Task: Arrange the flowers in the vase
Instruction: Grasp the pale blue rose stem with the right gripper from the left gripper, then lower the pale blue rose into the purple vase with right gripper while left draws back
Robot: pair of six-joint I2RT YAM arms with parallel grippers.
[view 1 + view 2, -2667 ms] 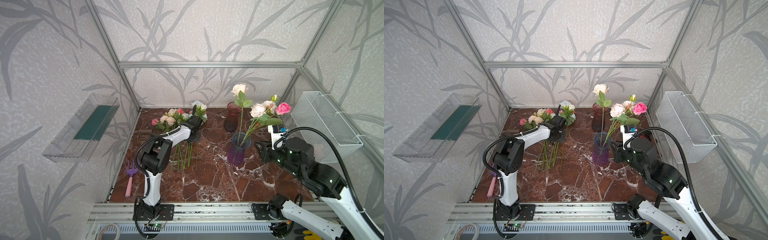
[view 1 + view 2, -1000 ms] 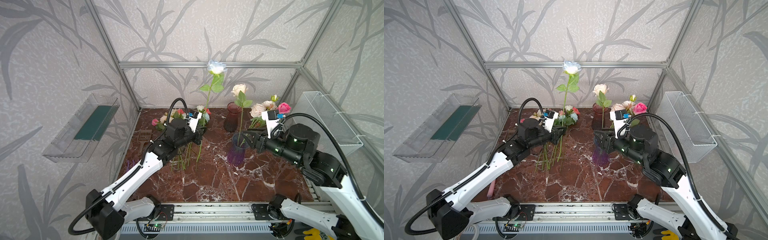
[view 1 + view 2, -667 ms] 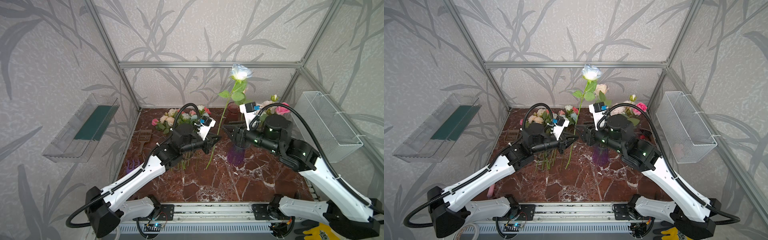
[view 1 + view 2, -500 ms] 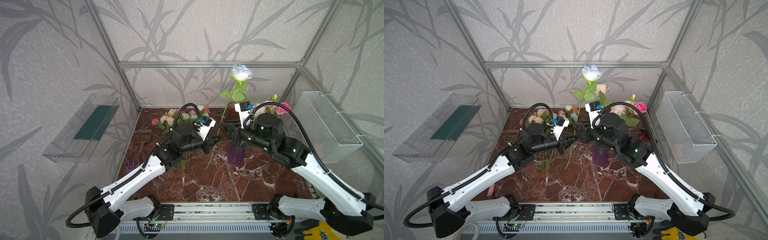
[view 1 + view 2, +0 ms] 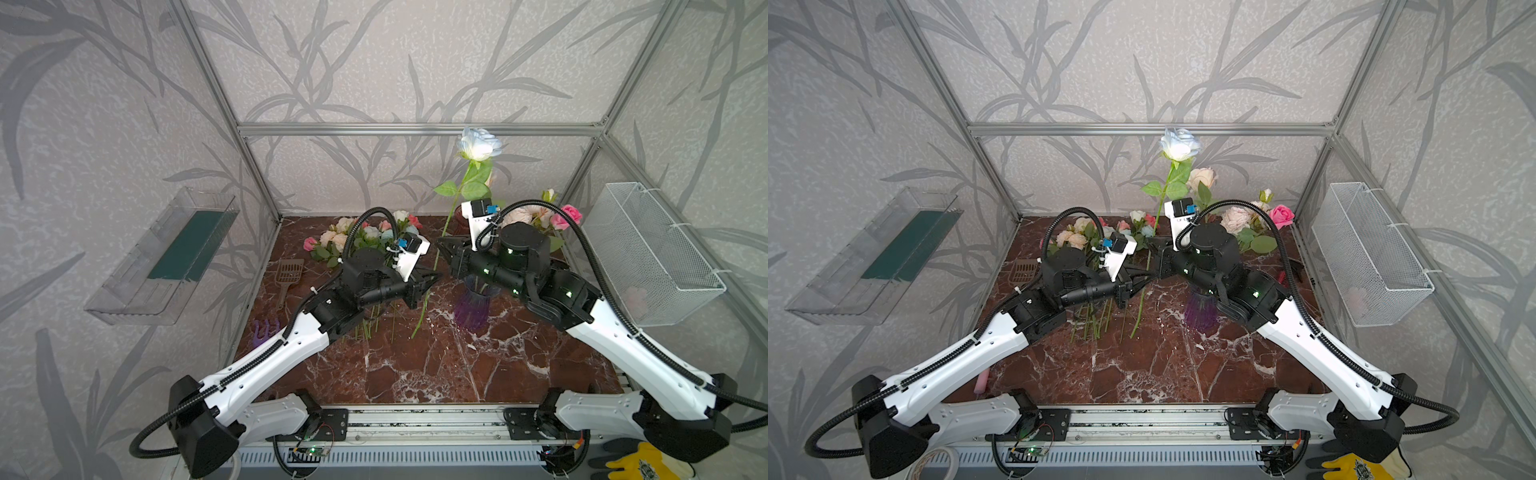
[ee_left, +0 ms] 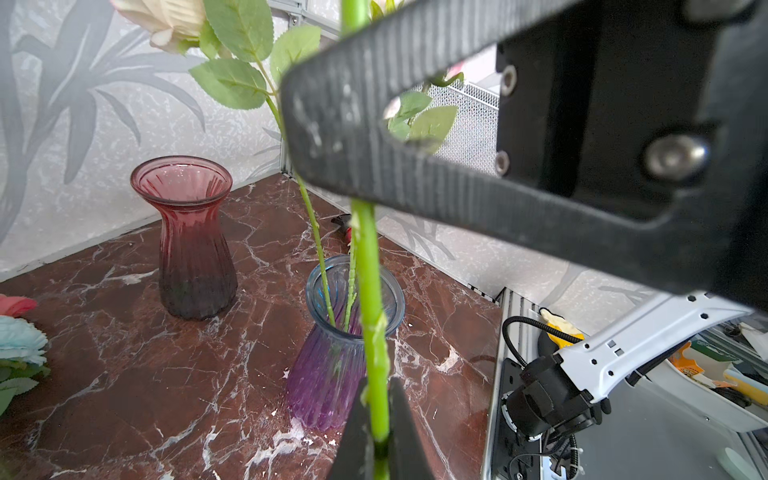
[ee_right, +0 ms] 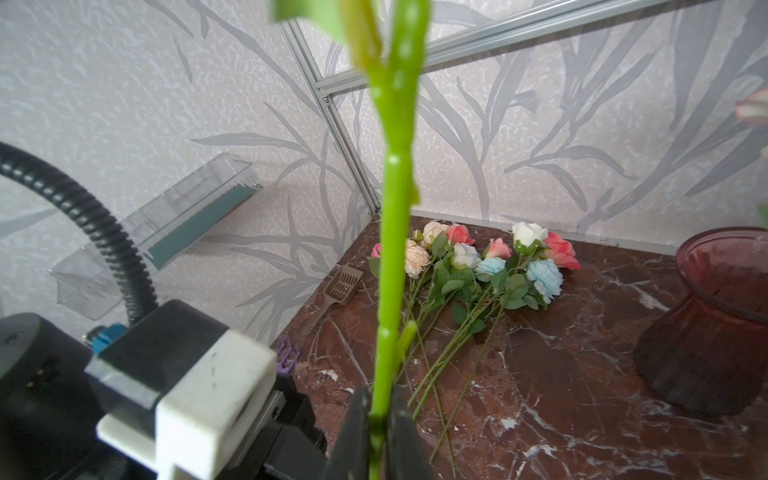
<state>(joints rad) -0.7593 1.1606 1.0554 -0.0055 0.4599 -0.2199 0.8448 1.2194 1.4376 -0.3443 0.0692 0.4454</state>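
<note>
Left tool (image 5: 430,279) clamps the pale blue rose (image 5: 478,144) low on its stem (image 6: 369,286). Right tool (image 5: 441,243) is clamped higher up (purple vase (image 5: 471,309) nearby), bloom upright.

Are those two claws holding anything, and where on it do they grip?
Both are shut on one pale blue rose, on its green stem below the leaves: the left gripper lower down, the right gripper just above it.

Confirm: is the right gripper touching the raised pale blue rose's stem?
Touching. In the right wrist view the right gripper has both fingers pressed against the green stem of the pale blue rose, no gap either side.
</note>
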